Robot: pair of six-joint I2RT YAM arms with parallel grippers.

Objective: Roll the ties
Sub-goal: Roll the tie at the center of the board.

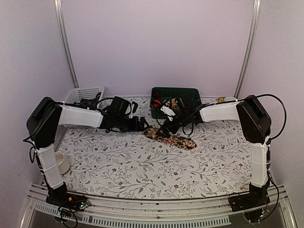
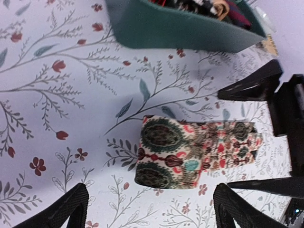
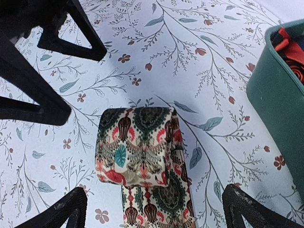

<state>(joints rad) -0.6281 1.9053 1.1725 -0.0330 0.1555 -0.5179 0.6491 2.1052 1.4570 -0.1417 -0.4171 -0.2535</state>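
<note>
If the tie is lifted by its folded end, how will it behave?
Probably floppy: the tie is thin cloth lying flat, so its free length would likely droop. The fold looks loose, with nothing holding it, so it may fall open. Pushed, it would more likely bunch than slide.

This is a robot lab's test booth, not a home or a shop: plain white walls [image 1: 156, 42] and bare metal rails [image 1: 66, 42] close in a small bench [image 1: 142, 166] covered with a flower-print cloth. A left arm [image 1: 80, 116] and a right arm [image 1: 223, 112] are bolted to a slotted metal frame [image 1: 152, 209] at the near edge, with loose cables [image 1: 280, 109] hanging from them. A green box [image 1: 187, 92] and a white basket [image 1: 85, 92] stand at the back.
</note>
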